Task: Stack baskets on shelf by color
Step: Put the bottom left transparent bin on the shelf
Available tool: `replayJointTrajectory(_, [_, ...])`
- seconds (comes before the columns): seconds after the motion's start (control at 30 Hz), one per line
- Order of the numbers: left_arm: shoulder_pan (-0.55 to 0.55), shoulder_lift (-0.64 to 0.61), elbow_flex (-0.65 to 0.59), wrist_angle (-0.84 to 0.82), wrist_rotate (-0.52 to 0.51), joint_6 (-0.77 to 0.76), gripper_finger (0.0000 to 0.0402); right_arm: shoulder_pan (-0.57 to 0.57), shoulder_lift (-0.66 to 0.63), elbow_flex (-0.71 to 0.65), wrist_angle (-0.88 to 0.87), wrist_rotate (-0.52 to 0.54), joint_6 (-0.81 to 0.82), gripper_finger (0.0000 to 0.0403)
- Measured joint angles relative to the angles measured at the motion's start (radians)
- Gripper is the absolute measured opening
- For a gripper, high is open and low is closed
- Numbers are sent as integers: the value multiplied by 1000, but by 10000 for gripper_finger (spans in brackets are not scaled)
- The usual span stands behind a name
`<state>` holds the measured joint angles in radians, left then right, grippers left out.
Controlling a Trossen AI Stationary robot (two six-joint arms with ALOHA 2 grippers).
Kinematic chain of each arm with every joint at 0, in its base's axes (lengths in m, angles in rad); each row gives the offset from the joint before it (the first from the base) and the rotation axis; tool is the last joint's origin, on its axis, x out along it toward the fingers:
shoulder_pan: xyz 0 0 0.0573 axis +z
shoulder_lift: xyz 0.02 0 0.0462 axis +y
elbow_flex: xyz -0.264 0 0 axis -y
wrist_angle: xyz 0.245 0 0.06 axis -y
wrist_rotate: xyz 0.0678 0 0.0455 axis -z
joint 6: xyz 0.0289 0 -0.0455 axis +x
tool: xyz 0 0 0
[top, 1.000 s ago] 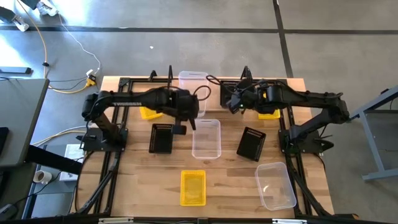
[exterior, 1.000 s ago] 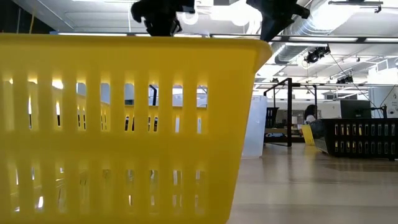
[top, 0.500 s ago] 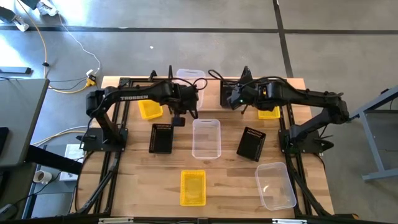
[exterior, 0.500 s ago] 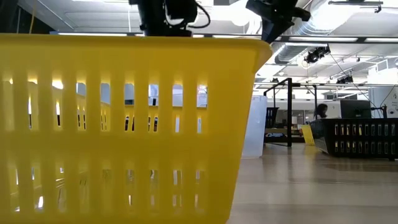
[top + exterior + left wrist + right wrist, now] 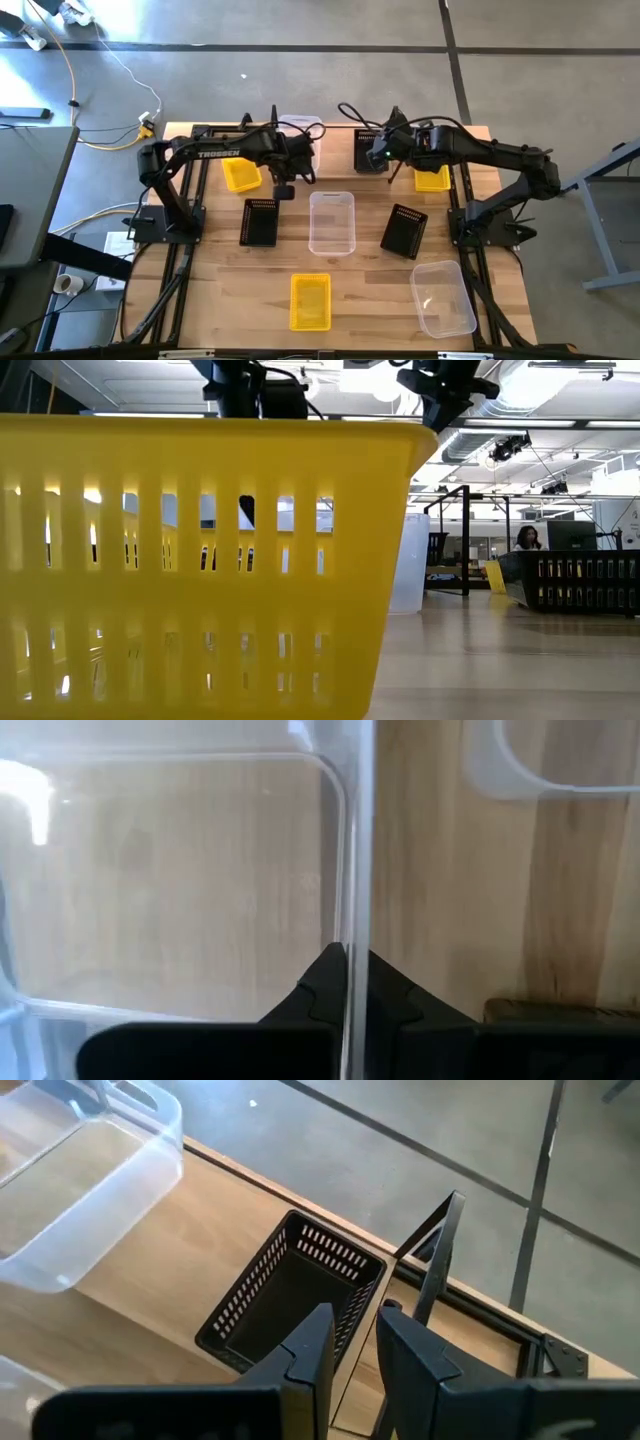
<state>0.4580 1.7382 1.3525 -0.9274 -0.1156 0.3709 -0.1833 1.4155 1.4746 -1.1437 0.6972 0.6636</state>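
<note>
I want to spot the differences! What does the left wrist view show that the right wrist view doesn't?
Only the left wrist view: the left fingers pinching a clear basket by its wall, seen close up.
Only the right wrist view: the black basket just ahead of the right gripper, a black rod of the shelf and the grey floor.
Both: a clear basket and bare wood.
</note>
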Motion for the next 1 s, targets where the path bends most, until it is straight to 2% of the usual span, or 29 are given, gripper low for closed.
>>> replayJointTrajectory(0.37, [62, 22, 0, 19, 79, 45, 0, -1, 0, 0, 0, -48, -10, 67])
replayJointTrajectory(0.73, [88, 94, 4, 15, 83, 70, 0, -1, 0, 0, -1, -55, -17, 67])
replayJointTrajectory(1.0, [93, 93, 3, 19, 80, 70, 6, -1, 0, 0, -2, -60, -17, 67])
